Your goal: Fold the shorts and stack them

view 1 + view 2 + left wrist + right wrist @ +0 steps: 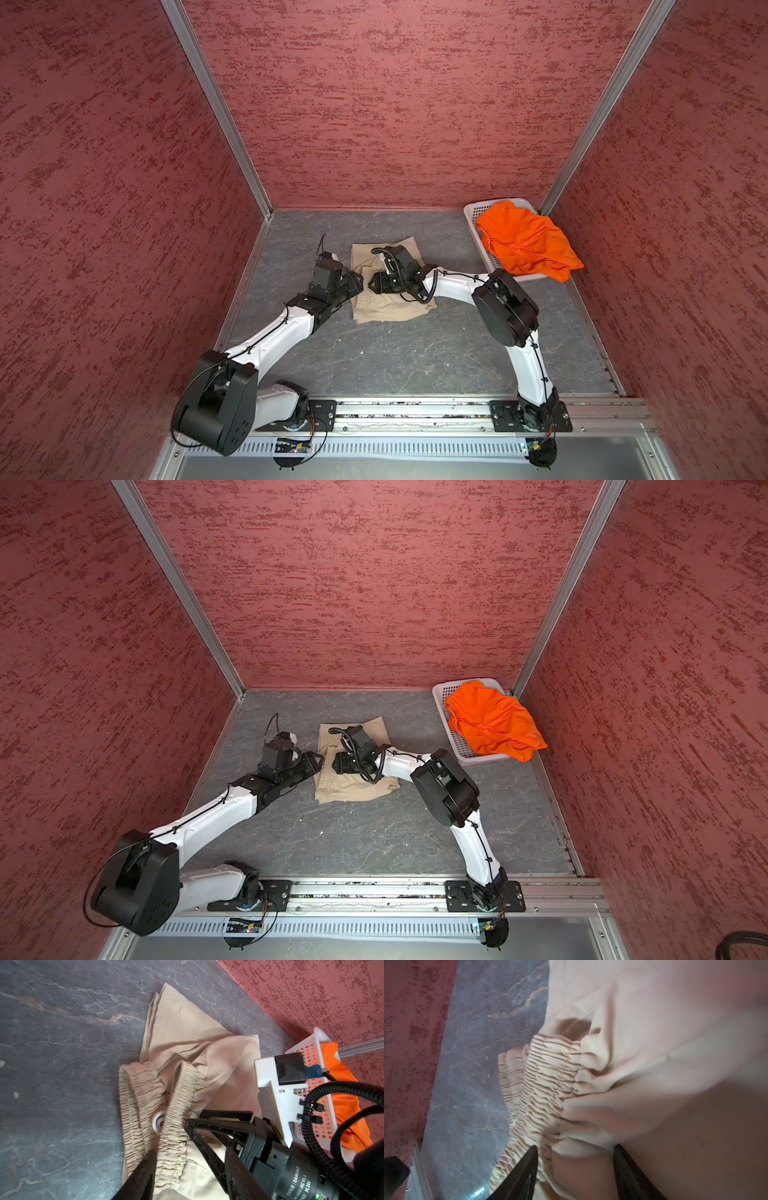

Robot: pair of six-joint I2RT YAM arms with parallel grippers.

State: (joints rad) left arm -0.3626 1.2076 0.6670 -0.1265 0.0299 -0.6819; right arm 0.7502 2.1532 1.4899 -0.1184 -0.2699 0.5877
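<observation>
**Beige shorts half buried under both arms**

In both top views, mid-frame, the arms cover the centre of the beige shorts. The tips of the left gripper and right gripper are too small to judge any pinch. At right, the orange shorts hide most of the basket floor.

White moulded shells on the left arm and right arm, with black drum-shaped joint housings between. Thin black cables tied along the shells. Ribbed black hose beside a white camera bracket. Black right gripper with triangular fingers (motor barrel lettered DAMIAO). Black base plates.
</observation>
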